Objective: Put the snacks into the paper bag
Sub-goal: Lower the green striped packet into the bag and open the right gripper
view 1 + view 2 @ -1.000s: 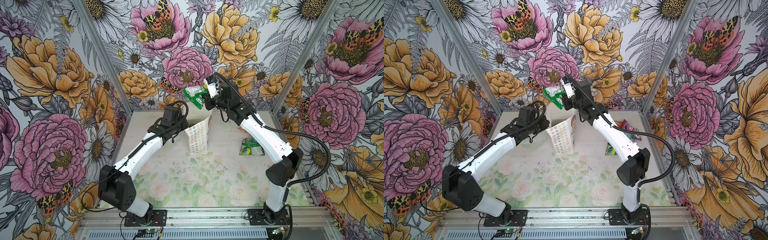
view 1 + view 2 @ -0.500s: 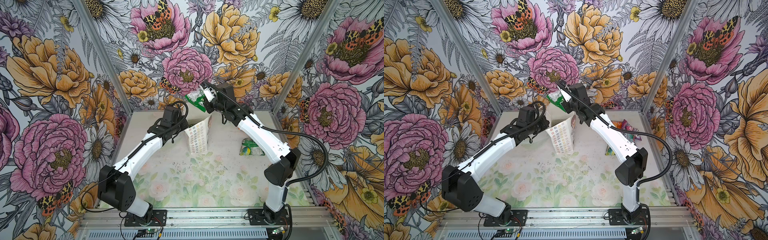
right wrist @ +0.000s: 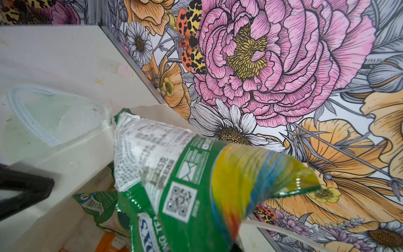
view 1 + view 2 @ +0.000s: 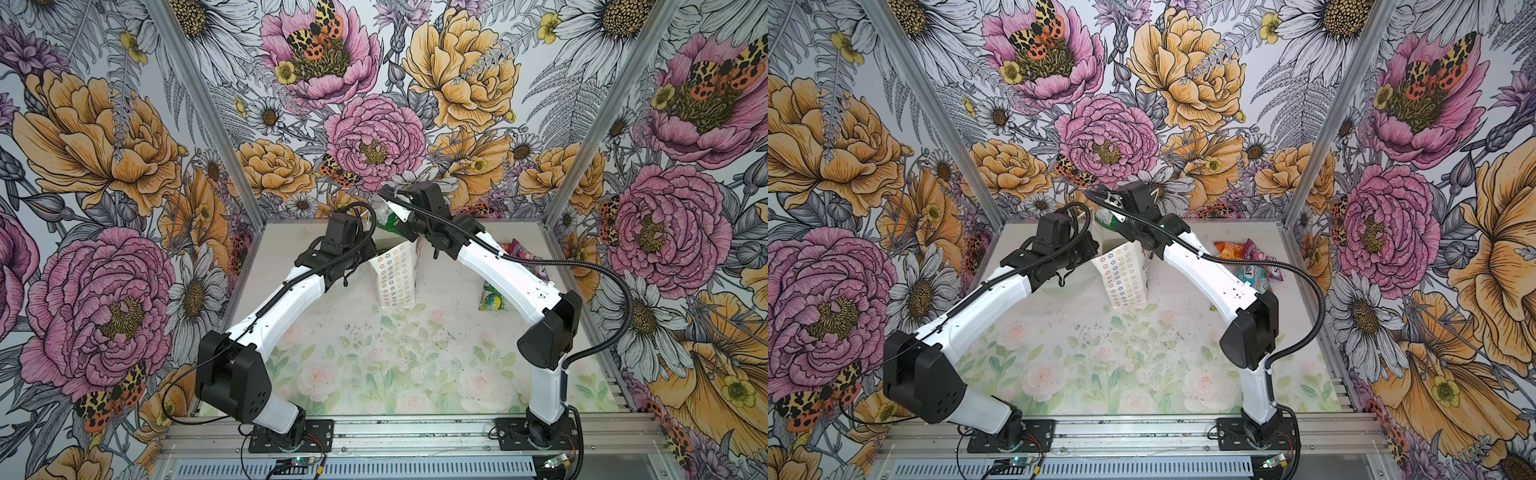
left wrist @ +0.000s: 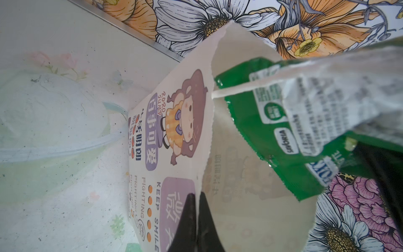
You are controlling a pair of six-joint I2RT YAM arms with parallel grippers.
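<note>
Your flower-printed table (image 4: pixel 374 365) has the paper bag (image 4: pixel 397 276) standing upright toward the back, with loose snacks (image 4: pixel 1254 278) lying apart from it on the right.

Left tool (image 5: pixel 195 196) and right tool (image 4: pixel 392 214) are both clamped closed, raised close together.

"KEEP SMILE", "FIGHTING" on paper bag (image 5: pixel 174 135)
</note>
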